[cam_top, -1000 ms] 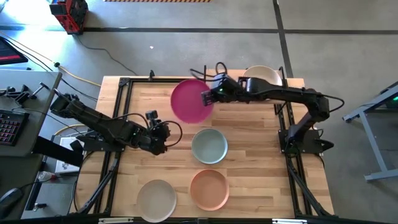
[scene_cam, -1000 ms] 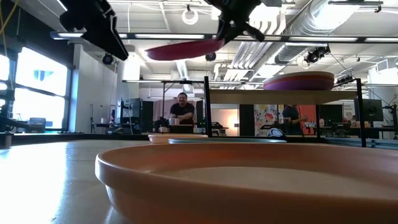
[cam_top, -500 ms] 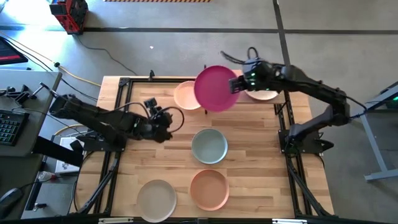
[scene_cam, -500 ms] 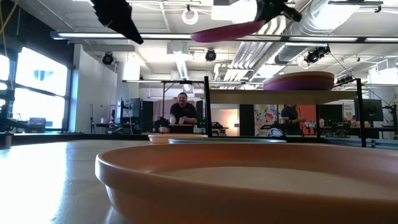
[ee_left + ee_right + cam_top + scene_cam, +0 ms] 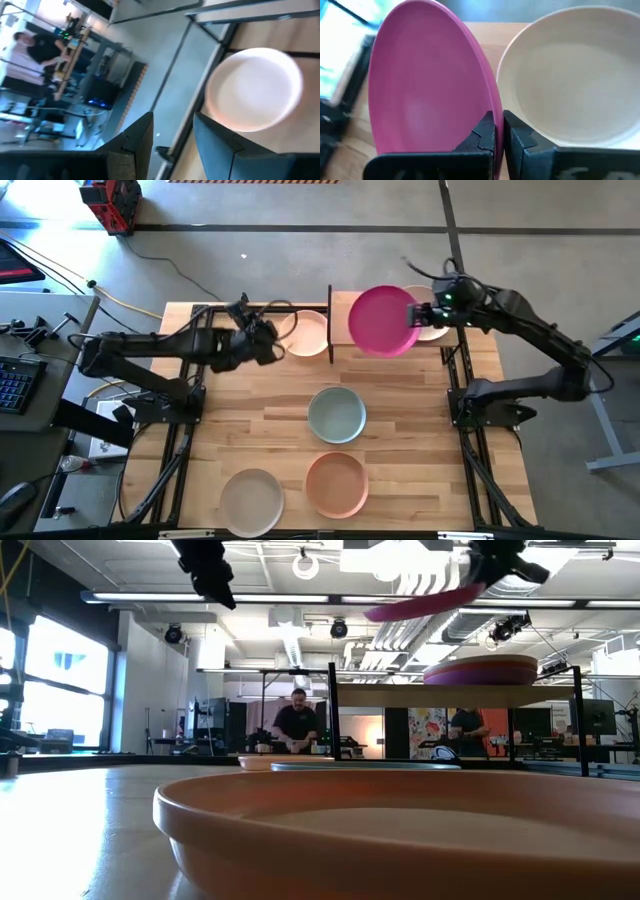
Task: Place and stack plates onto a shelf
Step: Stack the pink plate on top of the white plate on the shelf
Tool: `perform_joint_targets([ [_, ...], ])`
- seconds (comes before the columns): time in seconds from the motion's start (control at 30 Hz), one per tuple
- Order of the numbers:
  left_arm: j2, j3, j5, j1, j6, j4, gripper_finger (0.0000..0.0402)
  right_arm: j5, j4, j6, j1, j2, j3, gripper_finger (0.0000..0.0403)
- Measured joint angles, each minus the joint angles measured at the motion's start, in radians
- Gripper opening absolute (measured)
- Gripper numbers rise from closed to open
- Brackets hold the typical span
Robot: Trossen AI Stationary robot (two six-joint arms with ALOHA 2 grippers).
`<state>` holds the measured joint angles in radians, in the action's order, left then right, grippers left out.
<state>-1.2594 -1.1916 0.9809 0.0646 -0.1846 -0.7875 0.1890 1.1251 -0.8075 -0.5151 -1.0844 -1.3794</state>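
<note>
My right gripper (image 5: 420, 315) is shut on a magenta plate (image 5: 383, 321) and holds it in the air over the shelf (image 5: 400, 694) at the table's far right. A cream plate (image 5: 575, 85) lies on the shelf below it, on top of a purple plate (image 5: 478, 673). My left gripper (image 5: 172, 132) hangs open and empty near the far edge. It is just left of a pale plate (image 5: 305, 333) that lies flat on the table beside the shelf's black post (image 5: 330, 320). My right gripper pinches the magenta plate's rim (image 5: 491, 107) between its two fingers, on the side toward the table's right. The fingers come from the right, slanting down. The plate is lifted clear and tilted, its free edge (image 5: 375, 614) lower than the held edge.
A pale teal plate (image 5: 336, 415) lies at the table's middle. A salmon plate (image 5: 336, 483) and a beige plate (image 5: 250, 498) lie near the front edge. People stand in the room beyond the table (image 5: 297, 725).
My right gripper has carried the magenta plate toward the table's right and a little up, from left of the shelf's post to above the shelf. The plate stays tilted in the hold. My left gripper has risen and swung toward the far edge, up to the pale plate, still open.
</note>
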Motion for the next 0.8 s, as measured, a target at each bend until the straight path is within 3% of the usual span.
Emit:
perform_joint_targets([
  [0.23,0.0,-0.007,-0.018,0.15,-0.121,0.067,0.0131,-0.01,-0.079,-0.128,-0.108,0.207,0.191,0.0],
  [0.43,0.0,-0.007,-0.156,0.27,-0.142,0.168,0.0131,0.066,-0.091,-0.263,-0.211,0.335,0.3,0.0],
  [0.57,0.0,-0.007,-0.247,0.327,-0.142,0.222,0.0131,0.1,-0.091,-0.357,-0.259,0.379,0.362,0.0],
  [0.8,0.0,-0.007,-0.31,0.376,-0.142,0.255,0.0131,0.101,-0.14,-0.451,-0.284,0.375,0.449,0.0],
])
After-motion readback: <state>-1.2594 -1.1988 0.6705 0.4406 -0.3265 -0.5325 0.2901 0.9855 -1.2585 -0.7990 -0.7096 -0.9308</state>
